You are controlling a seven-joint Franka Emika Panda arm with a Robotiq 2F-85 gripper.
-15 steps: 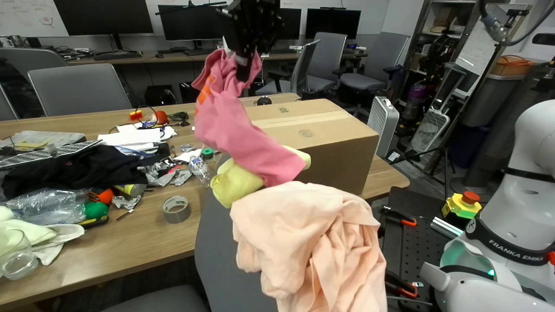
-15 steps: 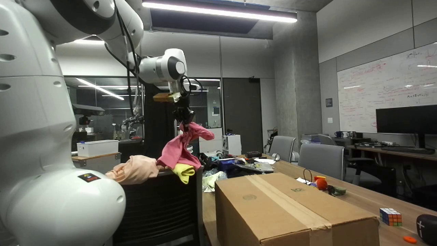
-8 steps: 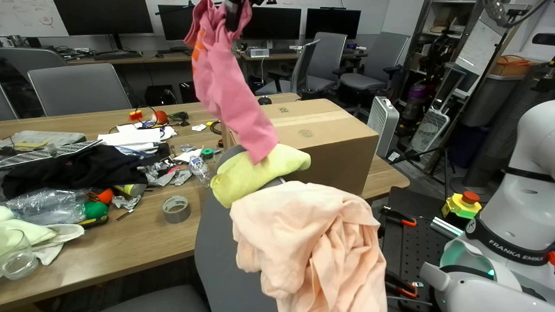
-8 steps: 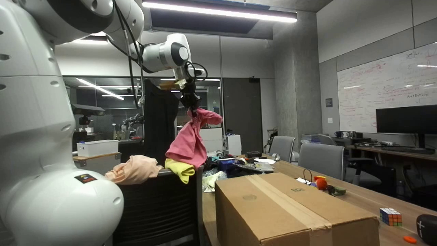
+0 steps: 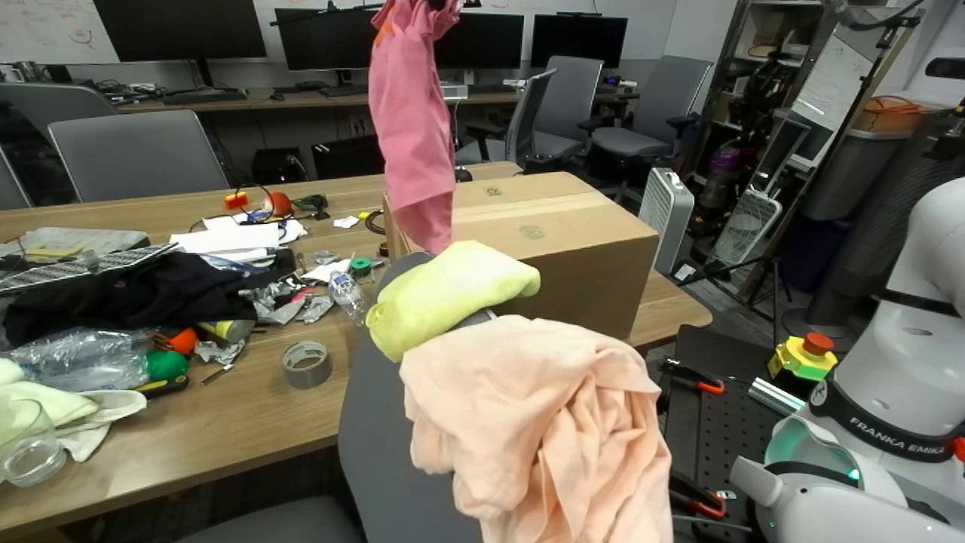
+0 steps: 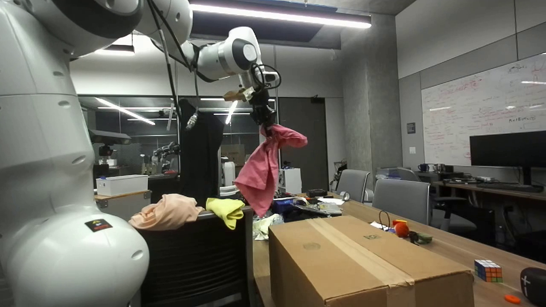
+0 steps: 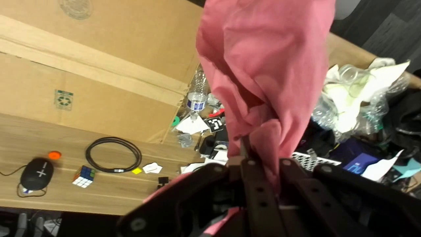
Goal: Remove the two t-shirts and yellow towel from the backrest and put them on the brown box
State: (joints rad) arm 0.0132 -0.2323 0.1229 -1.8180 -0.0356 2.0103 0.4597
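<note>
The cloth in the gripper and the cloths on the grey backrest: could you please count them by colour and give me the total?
Pink t-shirt, held in the gripper: 1
Peach t-shirt, on the backrest: 1
Yellow towel, on the backrest: 1
Total: 3

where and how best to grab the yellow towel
Likely best from above, pinching the crest of the yellow towel: it drapes over the top edge of the backrest, bulging up there, uncovered. The gripper, holding the pink t-shirt, must release that first.
</note>
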